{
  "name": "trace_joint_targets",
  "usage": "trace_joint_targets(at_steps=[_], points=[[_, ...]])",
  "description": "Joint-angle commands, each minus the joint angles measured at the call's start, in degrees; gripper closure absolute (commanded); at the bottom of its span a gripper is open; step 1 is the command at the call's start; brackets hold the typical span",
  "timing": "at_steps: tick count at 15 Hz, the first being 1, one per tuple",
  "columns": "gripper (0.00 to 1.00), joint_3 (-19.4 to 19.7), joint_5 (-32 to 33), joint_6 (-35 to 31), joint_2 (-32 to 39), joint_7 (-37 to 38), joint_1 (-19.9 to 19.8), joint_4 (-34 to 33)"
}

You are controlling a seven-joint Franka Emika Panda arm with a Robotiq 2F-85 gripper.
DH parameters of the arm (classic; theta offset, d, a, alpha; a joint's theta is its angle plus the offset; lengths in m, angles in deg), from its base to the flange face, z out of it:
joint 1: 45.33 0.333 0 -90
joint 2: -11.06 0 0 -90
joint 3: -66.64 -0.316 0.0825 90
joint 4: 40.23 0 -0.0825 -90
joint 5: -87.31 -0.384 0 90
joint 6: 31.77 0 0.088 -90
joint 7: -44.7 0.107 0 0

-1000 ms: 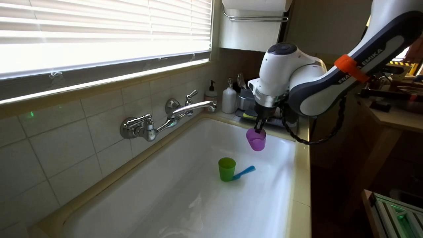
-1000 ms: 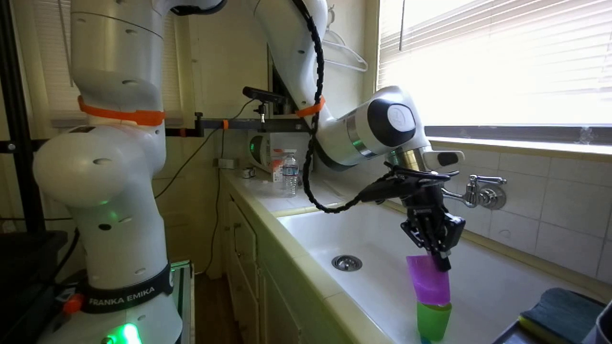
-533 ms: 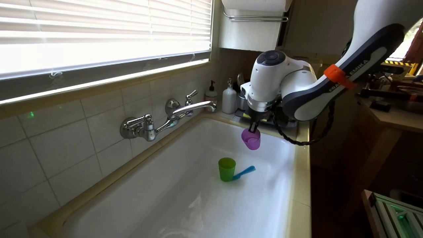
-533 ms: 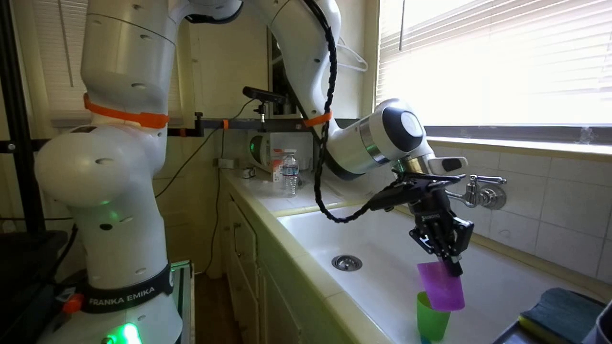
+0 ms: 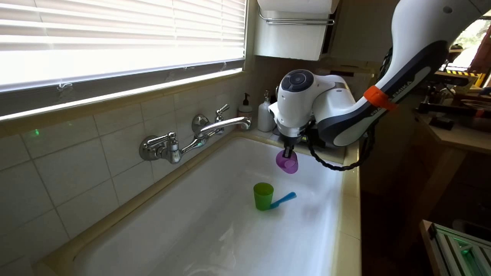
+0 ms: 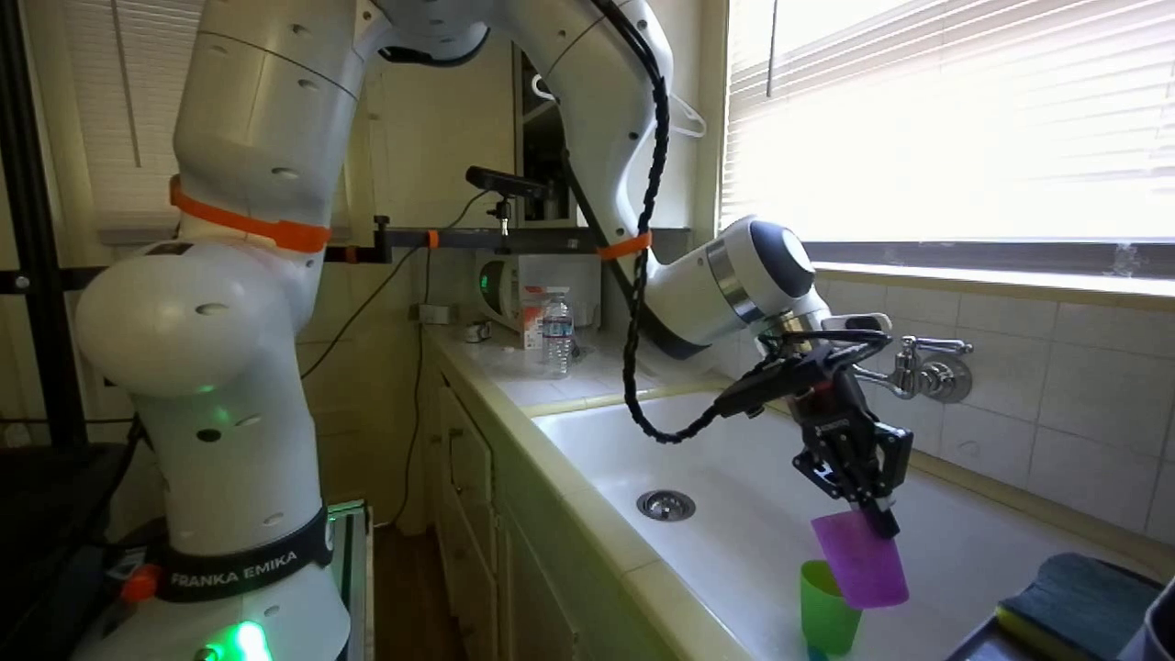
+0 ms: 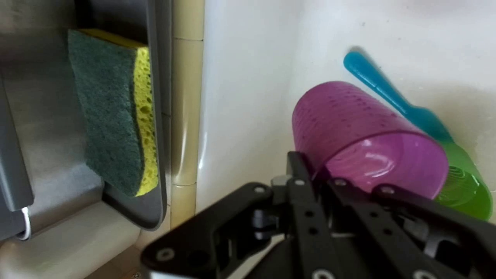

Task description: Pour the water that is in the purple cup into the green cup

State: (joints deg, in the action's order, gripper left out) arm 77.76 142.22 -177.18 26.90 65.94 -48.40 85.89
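The purple cup (image 5: 290, 165) is held in the air in the sink, tilted, with its mouth leaning toward the tap side in an exterior view. My gripper (image 5: 287, 153) is shut on its rim, one finger inside and one outside; the grip also shows in the wrist view (image 7: 312, 166). Shiny glints show inside the purple cup (image 7: 348, 120), but I cannot tell the water level. The green cup (image 5: 263, 197) stands upright on the sink floor. In an exterior view the purple cup (image 6: 863, 562) partly covers the green cup (image 6: 823, 615); in the wrist view it also overlaps it.
A blue stick-like piece (image 5: 284, 199) lies beside the green cup. The tap (image 5: 226, 124) juts over the sink from the tiled wall. The sink rim (image 5: 347, 214) runs along the side. A sponge (image 7: 108, 112) sits in a grey tray behind the sink's end.
The purple cup has moved left in an exterior view, and right and down in an exterior view, tilting more. The arm has followed. The green cup and blue piece have not moved.
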Motion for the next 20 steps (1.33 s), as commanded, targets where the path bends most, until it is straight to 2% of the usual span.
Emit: trace_joint_targets(at_steps=[1,2,9,10,20], points=[[0.99,-0.6,0.6,0.9,0.3,0.2,-0.2,-0.4],[0.95,-0.7,0.6,1.0,0.5,0.2,-0.2,-0.6],[0.95,-0.7,0.6,1.0,0.5,0.2,-0.3,-0.6],[0.99,-0.7,0.6,1.0,0.5,0.2,-0.3,-0.6],[0.99,-1.1,7.3,5.9,2.5,6.0,2.2,-3.6]])
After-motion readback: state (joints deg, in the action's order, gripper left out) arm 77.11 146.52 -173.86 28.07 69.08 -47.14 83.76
